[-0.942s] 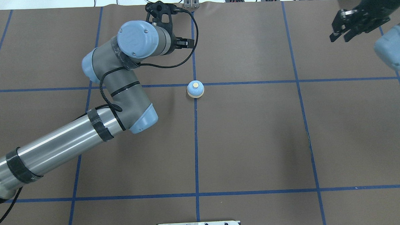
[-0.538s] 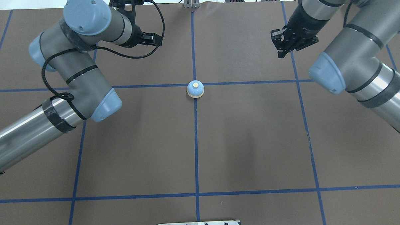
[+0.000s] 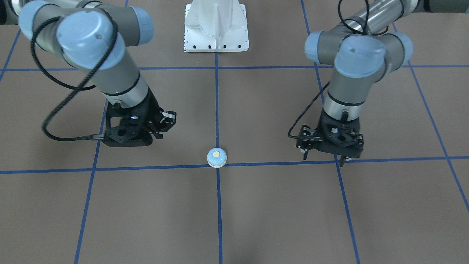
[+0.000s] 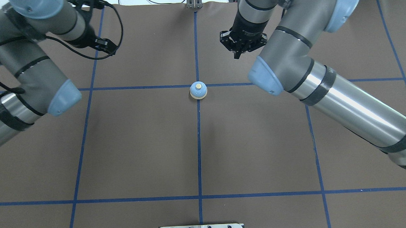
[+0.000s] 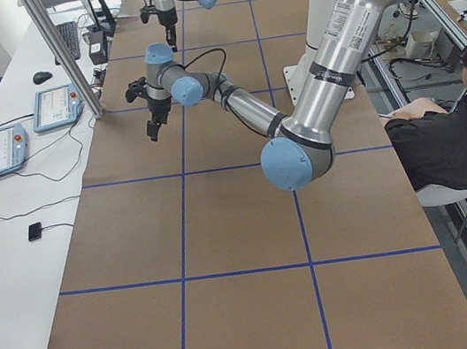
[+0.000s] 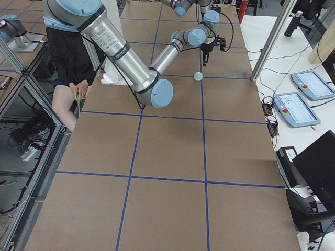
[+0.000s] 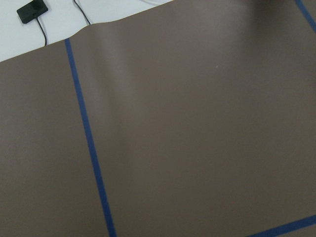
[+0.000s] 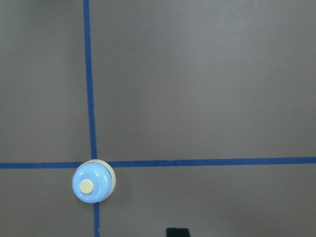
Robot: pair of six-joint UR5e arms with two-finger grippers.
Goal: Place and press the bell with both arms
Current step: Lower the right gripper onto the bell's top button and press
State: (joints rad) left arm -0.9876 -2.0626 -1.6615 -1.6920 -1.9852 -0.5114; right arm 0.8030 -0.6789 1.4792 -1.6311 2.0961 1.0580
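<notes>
**A:** Brown mat (image 4: 258,142) over the table, blue tape lines (image 4: 198,144) in a grid. Where's the bell?

**B:** Bell (image 4: 198,91) stands upright on the mat, right on the centre crossing of two tape lines. Light-blue dome, cream button on top, cream base ring. Nothing touches it.

**A:** Left gripper?

**B:** Left gripper (image 3: 324,157) hangs over the mat on the robot's left, pointing down, well apart from the bell. In the front-facing view the jaws are spread, two fingers clearly apart, nothing between them. Its wrist camera shows only mat and tape, plus a small black device on the white surface past the mat's edge.

**A:** Right gripper?

**B:** Right gripper (image 4: 238,53) is above the mat on the robot's right. It's nearer the bell than the left one but not touching. The right wrist view has the bell low on the left. Dark fingertips (image 8: 177,232) sit at the bottom edge, pressed together, so the jaws are closed and empty.

**A:** Anything else?

**B:** White pedestal (image 3: 216,29) at the robot's edge of the table. Seated person in black (image 5: 455,133) beside the table in the left side view.
</notes>
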